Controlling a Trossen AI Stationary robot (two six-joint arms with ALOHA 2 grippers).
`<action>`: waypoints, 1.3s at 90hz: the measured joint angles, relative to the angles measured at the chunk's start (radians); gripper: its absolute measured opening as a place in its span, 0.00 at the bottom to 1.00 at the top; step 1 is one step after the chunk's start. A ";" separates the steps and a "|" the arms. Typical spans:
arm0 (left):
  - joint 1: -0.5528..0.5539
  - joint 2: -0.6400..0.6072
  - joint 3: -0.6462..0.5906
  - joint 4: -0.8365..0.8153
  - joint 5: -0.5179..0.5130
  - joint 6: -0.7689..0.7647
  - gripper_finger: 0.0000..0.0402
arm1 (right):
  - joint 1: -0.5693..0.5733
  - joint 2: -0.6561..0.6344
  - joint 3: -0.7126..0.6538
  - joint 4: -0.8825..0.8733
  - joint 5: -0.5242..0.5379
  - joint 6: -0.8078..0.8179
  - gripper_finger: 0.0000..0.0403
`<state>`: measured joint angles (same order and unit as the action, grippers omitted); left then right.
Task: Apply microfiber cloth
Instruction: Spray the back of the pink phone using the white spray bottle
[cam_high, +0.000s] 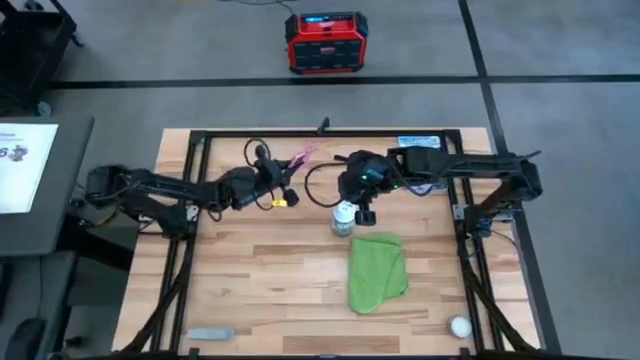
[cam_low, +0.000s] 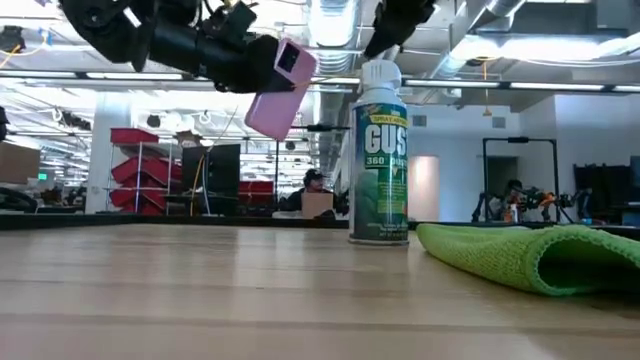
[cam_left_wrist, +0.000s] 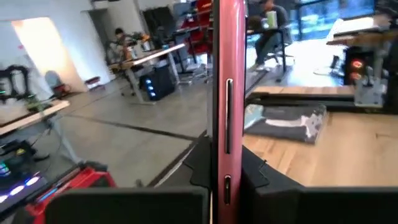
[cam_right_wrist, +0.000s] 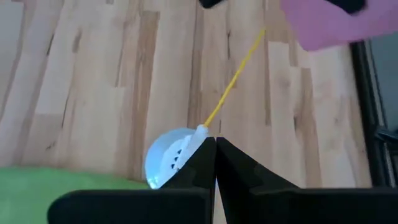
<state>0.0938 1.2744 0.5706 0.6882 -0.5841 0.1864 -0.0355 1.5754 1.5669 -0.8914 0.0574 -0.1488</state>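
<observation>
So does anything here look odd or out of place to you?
Nothing is spilled or broken. The one unusual sight: the left gripper holds the pink phone up in the air, tilted. The spray can stands upright with the right gripper, fingers shut, over its top, and the green microfiber cloth lies folded beside it, untouched.

Cloth: soft bright green microfiber cloth (cam_high: 377, 271), matt, nappy
Table: pale wooden plank table (cam_high: 260, 270), smooth
Phone: pink rectangular phone (cam_low: 280, 88), glossy

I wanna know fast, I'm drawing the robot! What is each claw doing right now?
Left claw: closed on the pink phone, held up off the table.
Right claw: closed, holding nothing, right above the spray can.
</observation>
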 joint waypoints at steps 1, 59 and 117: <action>-0.006 -0.008 -0.005 0.001 -0.009 0.000 0.00 | 0.000 -0.002 0.000 -0.002 0.000 0.001 0.00; -0.120 -0.122 -0.204 0.188 -0.223 -0.077 0.00 | 0.007 0.003 -0.001 0.048 -0.066 -0.031 0.00; -0.174 -0.012 -0.203 0.410 -0.362 0.012 0.00 | -0.026 0.048 -0.001 0.043 -0.086 -0.044 0.00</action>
<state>-0.0799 1.2629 0.3672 1.0986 -0.9465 0.1988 -0.0617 1.6238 1.5661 -0.8487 -0.0286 -0.1931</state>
